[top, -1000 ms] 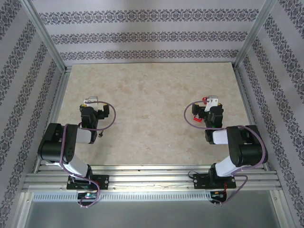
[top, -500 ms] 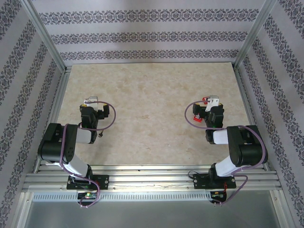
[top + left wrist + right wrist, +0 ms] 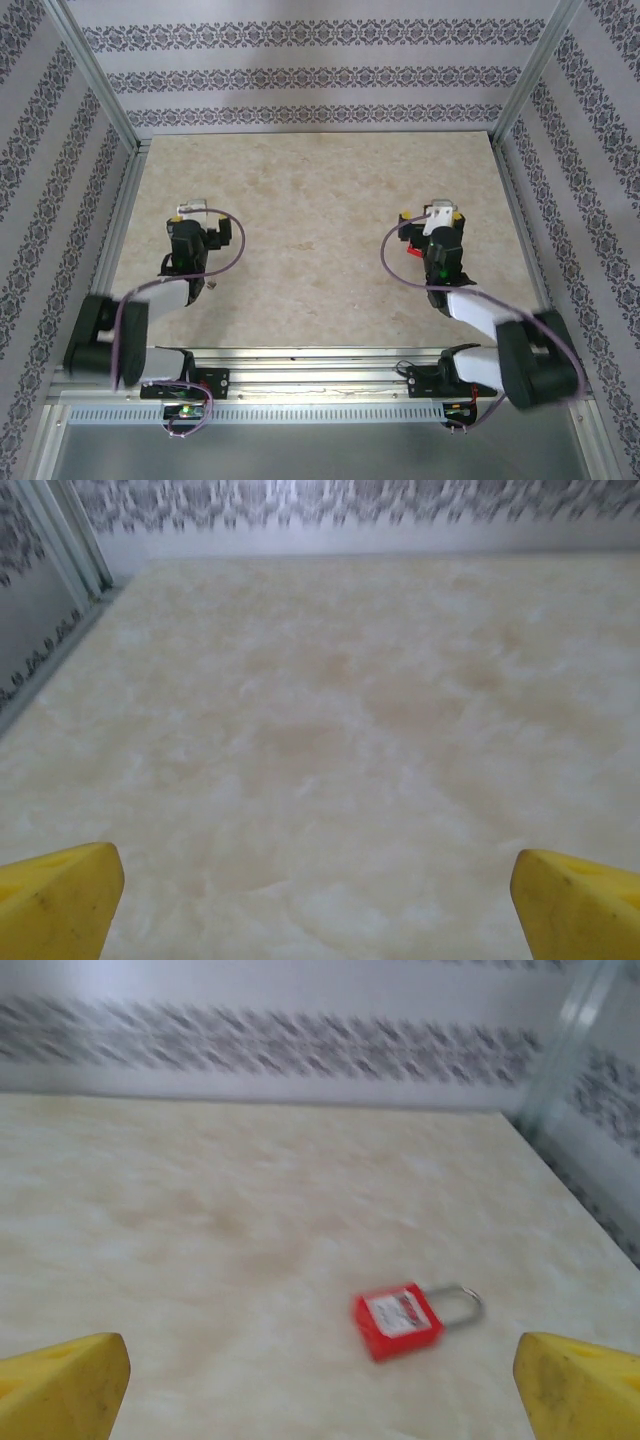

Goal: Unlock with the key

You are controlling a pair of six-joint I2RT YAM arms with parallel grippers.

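red padlock [image 3: 400, 1322] on table [image 3: 200, 1210], right gripper [image 3: 320, 1390] spread wide

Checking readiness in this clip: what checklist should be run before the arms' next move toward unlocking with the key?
1. Left gripper open, holding nothing: ok.
2. Right gripper open, holding nothing: ok.
3. Red padlock lying flat on the table, ahead of that gripper: ok.
4. Shackle shut or sprung: cannot tell.
5. Key's whereabouts: cannot tell.

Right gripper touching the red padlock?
Apart. Right wrist view: red padlock lies ahead of the open right gripper, bare table between it and both fingers.
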